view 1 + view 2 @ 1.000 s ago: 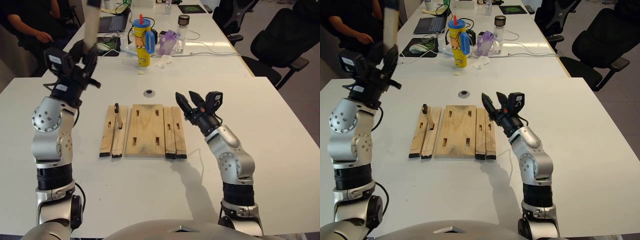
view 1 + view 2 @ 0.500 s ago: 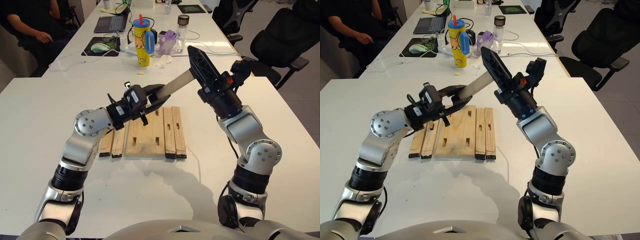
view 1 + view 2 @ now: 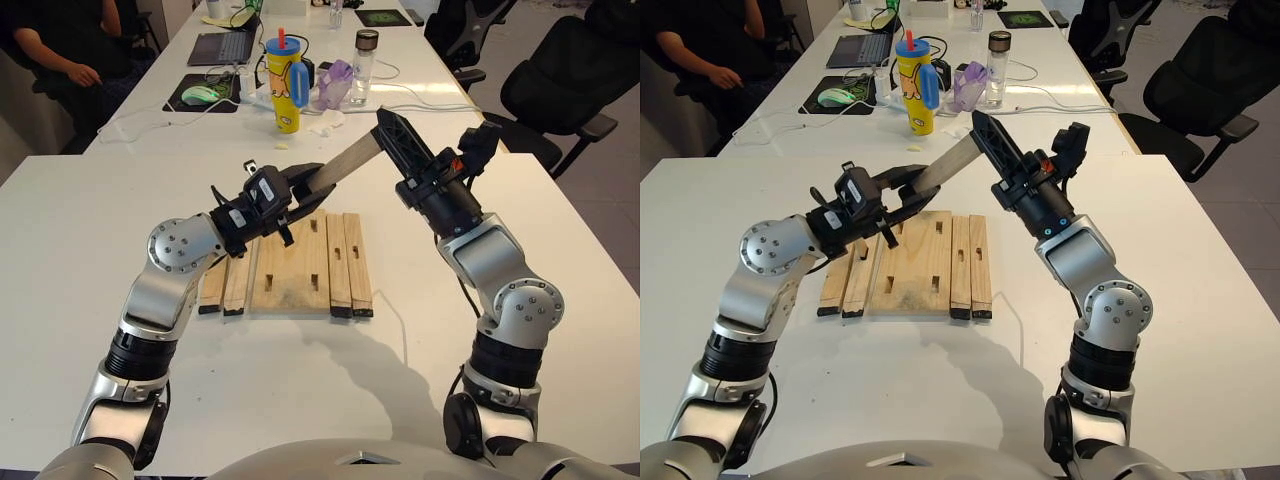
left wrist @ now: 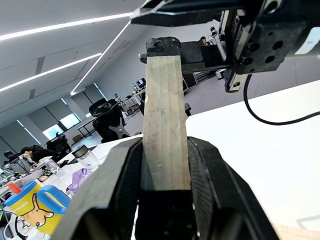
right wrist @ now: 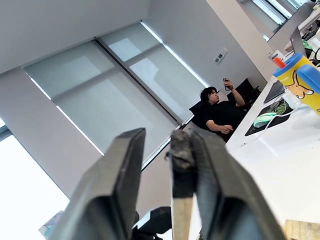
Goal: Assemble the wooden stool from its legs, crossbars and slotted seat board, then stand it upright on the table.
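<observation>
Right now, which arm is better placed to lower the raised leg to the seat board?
Probably the left: left claw is shut on the leg above the seat board; the right claw only straddles the leg's far end, open.

No legible text, label or number anywhere.

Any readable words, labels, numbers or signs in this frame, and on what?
None can be read.
Yellow cup: a cartoon figure, no legible words.
Clear bottle: any print is too small to read.
Wooden leg and seat board: bare wood, no markings.
</observation>
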Robot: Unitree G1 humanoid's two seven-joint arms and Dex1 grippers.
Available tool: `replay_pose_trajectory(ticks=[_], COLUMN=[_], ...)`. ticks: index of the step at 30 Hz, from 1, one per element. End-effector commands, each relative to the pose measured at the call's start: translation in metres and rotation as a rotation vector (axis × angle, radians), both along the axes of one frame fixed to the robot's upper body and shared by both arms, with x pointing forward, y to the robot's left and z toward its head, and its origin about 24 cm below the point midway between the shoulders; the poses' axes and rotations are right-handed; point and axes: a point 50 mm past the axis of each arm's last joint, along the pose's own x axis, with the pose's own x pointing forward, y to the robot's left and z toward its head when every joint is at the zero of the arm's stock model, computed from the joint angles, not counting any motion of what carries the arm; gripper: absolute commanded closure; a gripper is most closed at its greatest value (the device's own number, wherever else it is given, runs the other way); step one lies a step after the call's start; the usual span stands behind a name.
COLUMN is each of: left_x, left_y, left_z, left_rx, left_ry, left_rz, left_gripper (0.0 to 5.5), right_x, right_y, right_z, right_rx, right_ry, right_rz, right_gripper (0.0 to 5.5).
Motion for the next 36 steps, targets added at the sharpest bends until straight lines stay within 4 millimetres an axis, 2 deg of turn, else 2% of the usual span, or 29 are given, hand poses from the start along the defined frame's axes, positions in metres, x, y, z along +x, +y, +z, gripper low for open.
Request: replay_pose_trajectory(ticks=[1,3,8,9,11,14,17,20,22,27,36], left_x=[0.003,0.003,0.002,0.002,0.005,0.015,0.016,0.015,0.014,0.014,0.017], left_y=[0.001,0.001,-0.001,-0.001,0.007,0.034,0.049,0.054,0.052,0.043,0.042], left_z=[0.002,0.001,0.001,0.002,0.006,0.016,0.019,0.017,0.015,0.012,0.010], left_rx=[0.011,0.010,-0.012,-0.053,-0.160,-0.376,-0.487,-0.530,-0.555,-0.581,-0.566], left_ry=[-0.010,-0.009,-0.003,0.021,0.064,0.117,0.143,0.157,0.168,0.191,0.188], left_rz=[0.017,0.021,0.028,0.031,0.074,0.217,0.285,0.310,0.308,0.290,0.307], left_gripper=[4.19,4.19,4.19,3.80,3.51,3.00,2.55,2.14,1.80,1.76,1.76], right_x=[0.001,0.000,0.002,0.006,0.012,0.015,0.010,-0.001,-0.001,0.003,0.007], right_y=[0.002,0.004,0.005,0.000,-0.007,-0.022,-0.034,-0.037,-0.038,-0.037,-0.027], right_z=[-0.006,-0.007,-0.014,-0.019,-0.029,-0.043,-0.056,-0.067,-0.073,-0.089,-0.095], right_rx=[-0.030,-0.034,-0.069,-0.087,-0.191,-0.281,-0.316,-0.320,-0.345,-0.344,-0.294], right_ry=[0.022,0.024,0.053,0.080,0.102,0.158,0.232,0.308,0.340,0.417,0.455], right_rz=[0.010,0.014,0.001,-0.050,-0.150,-0.302,-0.422,-0.527,-0.588,-0.647,-0.634], right_gripper=[4.83,5.05,5.06,5.06,5.06,5.06,5.06,5.06,5.06,5.06,5.06])
